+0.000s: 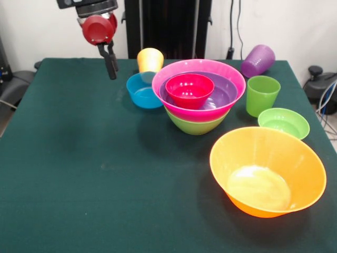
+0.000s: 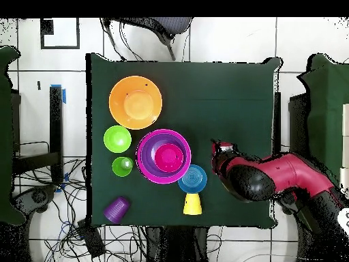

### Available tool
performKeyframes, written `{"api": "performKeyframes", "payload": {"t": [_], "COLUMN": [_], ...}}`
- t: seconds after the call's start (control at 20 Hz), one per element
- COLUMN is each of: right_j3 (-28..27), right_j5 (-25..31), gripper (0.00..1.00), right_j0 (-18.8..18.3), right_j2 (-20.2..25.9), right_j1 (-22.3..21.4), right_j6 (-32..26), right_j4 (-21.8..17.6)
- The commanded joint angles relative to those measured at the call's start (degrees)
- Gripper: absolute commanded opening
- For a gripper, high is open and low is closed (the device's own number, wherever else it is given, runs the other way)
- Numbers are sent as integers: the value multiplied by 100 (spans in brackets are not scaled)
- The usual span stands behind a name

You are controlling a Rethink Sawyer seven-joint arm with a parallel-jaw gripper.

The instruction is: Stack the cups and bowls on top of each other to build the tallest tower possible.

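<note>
1. Tower sits mid-bench: green bowl as base, then pink bowl, purple bowl and red bowl nested upright; only the green bowl's lower wall shows.
2. Arm is cut off at the front view's top; gripper hangs empty above the bench, and I cannot tell whether its fingers touch.
3. Yellow cup lies on its side behind the blue bowl, partly hidden.
4. Purple cup lies tilted on its side near the far edge.
5. Green cup, light green bowl and orange bowl stand upright, empty.
</note>
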Motion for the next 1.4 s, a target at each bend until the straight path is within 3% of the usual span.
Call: {"api": "performKeyframes", "payload": {"t": [0.05, 0.3, 0.5, 0.55, 0.6, 0.9, 1.25, 1.4], "right_j3": [55, -56, -243, -431, -555, -701, -681, -754], "right_j5": [617, 752, 263, -24, 21, -327, -694, -644], "gripper": [100, 100, 100, 100, 100, 100, 100, 100], "right_j0": [365, 441, 324, 444, 545, 791, 928, 1164], "right_j2": [-429, -631, -710, -1045, -1266, -1708, -1967, -2205], "right_j1": [495, 571, 226, 9, -77, -35, -70, -69], "right_j6": [-975, -828, 271, 1133, 1349, 2020, 2237, 2431], "right_j4": [-192, -207, 5, -86, -191, 250, 793, 992]}}
